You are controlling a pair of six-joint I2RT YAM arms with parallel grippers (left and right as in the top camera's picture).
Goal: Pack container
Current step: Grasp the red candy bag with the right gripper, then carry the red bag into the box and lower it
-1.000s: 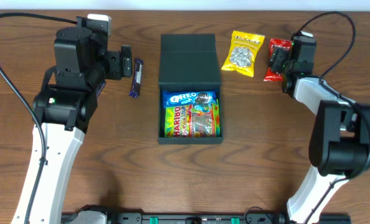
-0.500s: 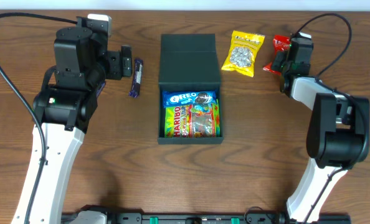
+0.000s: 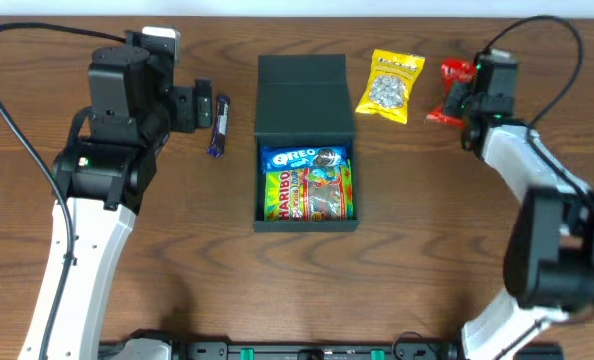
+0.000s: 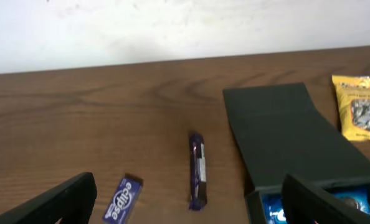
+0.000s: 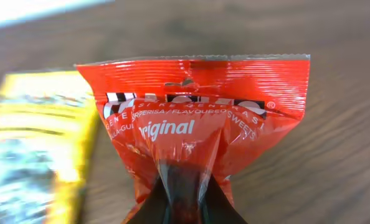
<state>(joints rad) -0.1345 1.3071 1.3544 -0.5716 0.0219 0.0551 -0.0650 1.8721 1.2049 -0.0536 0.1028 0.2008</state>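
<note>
The dark container [image 3: 304, 226] lies open in the middle of the overhead view, its flap lid [image 3: 303, 96] folded back. An Oreo pack [image 3: 305, 157] and a Haribo bag [image 3: 307, 192] lie inside. My right gripper [image 3: 466, 97] is shut across the middle of a red sweets packet [image 5: 197, 106], pinching the crumpled foil between its fingers [image 5: 184, 199]. My left gripper [image 4: 185, 211] stands wide open, high above the table left of the container [image 4: 284, 134]. A purple bar [image 4: 197, 169] and a blue Eclipse gum pack [image 4: 123, 199] lie on the table below.
A yellow snack packet [image 3: 389, 85] lies between the container's lid and the red packet [image 3: 449, 88], and shows blurred at the left of the right wrist view [image 5: 35, 143]. The purple bar [image 3: 217, 125] lies left of the container. A white wall borders the table's far edge.
My right gripper has shut on the red packet, tilted it up off the table and shifted slightly right. The left arm has not moved.
</note>
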